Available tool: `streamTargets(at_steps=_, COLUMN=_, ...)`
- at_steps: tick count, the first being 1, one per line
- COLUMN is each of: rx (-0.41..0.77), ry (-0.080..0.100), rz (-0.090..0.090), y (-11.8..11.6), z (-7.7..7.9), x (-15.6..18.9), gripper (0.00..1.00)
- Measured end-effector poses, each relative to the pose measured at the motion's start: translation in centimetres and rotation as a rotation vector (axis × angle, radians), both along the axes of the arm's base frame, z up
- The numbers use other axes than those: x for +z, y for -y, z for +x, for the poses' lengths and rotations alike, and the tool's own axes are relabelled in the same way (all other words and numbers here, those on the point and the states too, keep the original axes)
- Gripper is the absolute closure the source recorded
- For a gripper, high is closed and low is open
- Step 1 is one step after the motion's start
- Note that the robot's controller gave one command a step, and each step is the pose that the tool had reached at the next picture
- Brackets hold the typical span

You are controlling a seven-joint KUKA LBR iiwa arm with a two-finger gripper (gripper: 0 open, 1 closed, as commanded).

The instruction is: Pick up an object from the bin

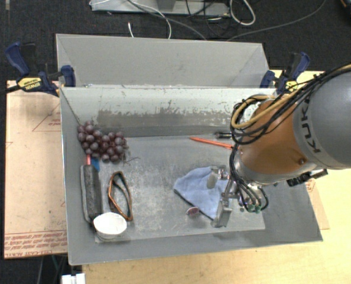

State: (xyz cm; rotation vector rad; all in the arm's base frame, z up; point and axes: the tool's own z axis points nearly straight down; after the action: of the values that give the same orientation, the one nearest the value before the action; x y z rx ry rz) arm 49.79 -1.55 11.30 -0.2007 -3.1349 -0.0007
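Note:
My gripper (224, 207) reaches down from under the orange wrist cover at the bin's front right. It sits on the right edge of a crumpled light-blue cloth (198, 189) lying on the bin floor. A small dark-red round piece (192, 211) peeks out at the cloth's front edge. Behind the gripper, a thin orange-red stick (206, 141) lies near the back wall and is partly covered by the arm.
On the left lie a bunch of dark purple grapes (101, 141), a long grey brush-like tool (93, 189) ending at a white round cap (110, 224), and a brown loop (120, 194). The arm's bulk covers the bin's right side.

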Motion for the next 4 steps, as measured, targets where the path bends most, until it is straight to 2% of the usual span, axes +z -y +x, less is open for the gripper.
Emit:
streamTargets(at_steps=1, rx=0.040, ry=0.007, rz=0.001, y=0.6, z=3.2, x=-2.9, gripper=0.00)
streamTargets(at_steps=2, rx=0.045, ry=0.011, rz=0.000, y=0.1, z=-1.0, x=-4.1, gripper=0.00)
streamTargets(at_steps=3, rx=-0.198, ry=0.009, rz=0.003, y=-2.6, z=-1.3, x=-4.2, gripper=1.00)
streamTargets(at_steps=4, rx=-0.198, ry=0.009, rz=0.002, y=-2.6, z=-1.3, x=-4.2, gripper=1.00)
